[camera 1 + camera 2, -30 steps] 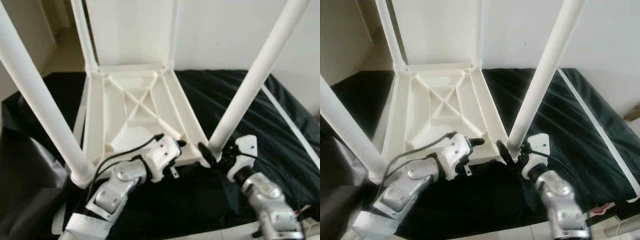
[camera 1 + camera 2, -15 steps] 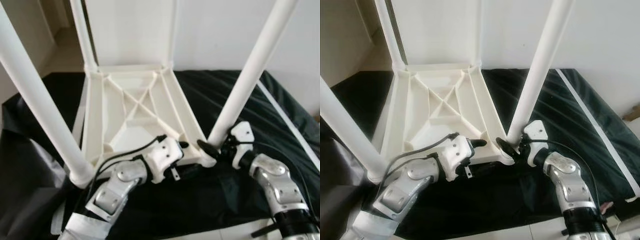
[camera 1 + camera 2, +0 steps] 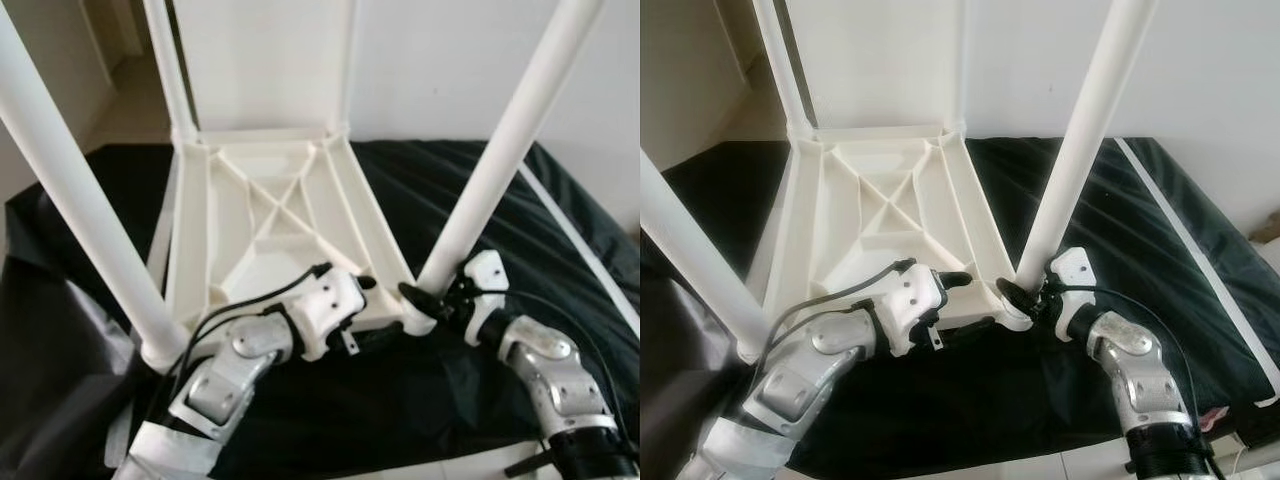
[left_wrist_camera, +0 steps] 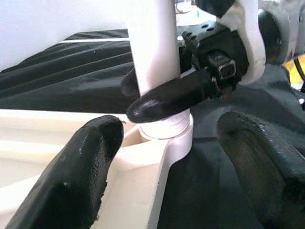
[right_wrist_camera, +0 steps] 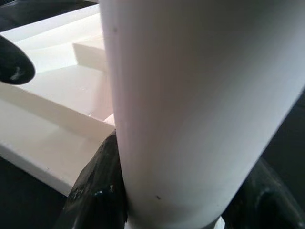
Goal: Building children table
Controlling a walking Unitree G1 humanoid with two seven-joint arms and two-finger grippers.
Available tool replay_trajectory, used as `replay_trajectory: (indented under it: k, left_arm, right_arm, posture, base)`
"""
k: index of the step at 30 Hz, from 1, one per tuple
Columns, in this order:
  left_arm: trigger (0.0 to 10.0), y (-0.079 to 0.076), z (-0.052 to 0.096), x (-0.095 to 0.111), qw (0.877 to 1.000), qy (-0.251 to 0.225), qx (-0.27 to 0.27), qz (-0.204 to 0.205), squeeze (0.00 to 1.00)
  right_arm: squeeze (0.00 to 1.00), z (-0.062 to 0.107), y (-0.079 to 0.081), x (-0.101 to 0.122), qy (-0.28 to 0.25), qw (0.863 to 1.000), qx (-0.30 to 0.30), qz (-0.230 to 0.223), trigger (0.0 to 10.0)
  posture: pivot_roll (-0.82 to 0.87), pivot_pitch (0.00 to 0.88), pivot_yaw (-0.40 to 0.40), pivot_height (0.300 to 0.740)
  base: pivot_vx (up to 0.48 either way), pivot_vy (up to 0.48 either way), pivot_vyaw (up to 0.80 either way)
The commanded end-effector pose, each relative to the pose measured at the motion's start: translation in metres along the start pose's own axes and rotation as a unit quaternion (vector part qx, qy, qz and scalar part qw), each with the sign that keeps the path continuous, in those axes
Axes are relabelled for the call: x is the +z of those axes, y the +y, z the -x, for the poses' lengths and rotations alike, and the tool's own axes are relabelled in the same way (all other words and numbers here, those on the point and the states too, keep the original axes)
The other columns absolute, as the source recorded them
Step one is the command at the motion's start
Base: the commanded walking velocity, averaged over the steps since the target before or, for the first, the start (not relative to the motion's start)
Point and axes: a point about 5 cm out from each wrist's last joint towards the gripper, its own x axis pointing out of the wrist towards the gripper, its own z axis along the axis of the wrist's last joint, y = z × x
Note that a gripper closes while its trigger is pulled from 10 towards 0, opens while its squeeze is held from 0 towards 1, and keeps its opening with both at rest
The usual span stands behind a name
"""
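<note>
Lay upside down on a black cloth point(image 3: 500, 200): a white plastic children's table point(image 3: 270, 215), ribbed underside facing up, four white legs rising from its corners. Stood at the near right corner: one white leg point(image 3: 495, 175), seated in its round socket point(image 4: 174, 136) and leaning slightly up and to the right in the head views. Closed around the base of that leg, just above the socket: the right claw point(image 3: 432, 300), one black finger point(image 4: 171, 98) pressed across the front of the tube and the other behind it, pinching the leg from the right side. Seen along that claw's own fingers: the leg point(image 5: 190, 109) squeezed between both dark pads point(image 5: 97, 188), with the tabletop's ribs beyond. Rested at the near edge of the tabletop, just left of that corner: the left claw point(image 3: 358, 300), fingers spread apart, one finger point(image 4: 81, 167) lying over the white rim and the other point(image 4: 259, 157) out over the cloth, gripping nothing, with the socket between and ahead of them. Stood at the near left corner, well apart from both claws: another leg point(image 3: 80, 200). Rose at the far corners against a pale wall point(image 3: 450, 50): the two remaining legs.
</note>
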Motion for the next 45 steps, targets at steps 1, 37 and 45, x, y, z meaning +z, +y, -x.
replay_trajectory:
  k: [1, 37, 45]
  left_arm:
    - [10.0, -0.001, -0.003, 0.001, 1.0, 0.0, 0.001, 0.001, 0.0]
    - [10.0, 0.003, 0.0, 0.012, 0.996, -0.014, 0.082, 0.031, 0.0]
    - [10.0, 0.013, -0.001, 0.01, 0.997, 0.002, 0.073, -0.003, 0.0]
  right_arm:
    - [0.0, 0.003, 0.001, -0.006, 0.016, 0.999, -0.04, -0.004, 10.0]
    - [1.0, -0.019, 0.081, 0.0, -0.01, 0.955, -0.269, -0.125, 10.0]
    - [1.0, -0.002, 0.055, 0.008, -0.038, 0.975, -0.193, -0.104, 10.0]
  posture:
    - [-0.04, 0.038, -0.081, 0.74]
    - [0.04, 0.188, -0.187, 0.74]
    - [0.02, 0.078, -0.126, 0.74]
  base:
    - [0.0, 0.0, 0.0]
    - [0.0, 0.0, 0.0]
    - [0.0, 0.0, 0.0]
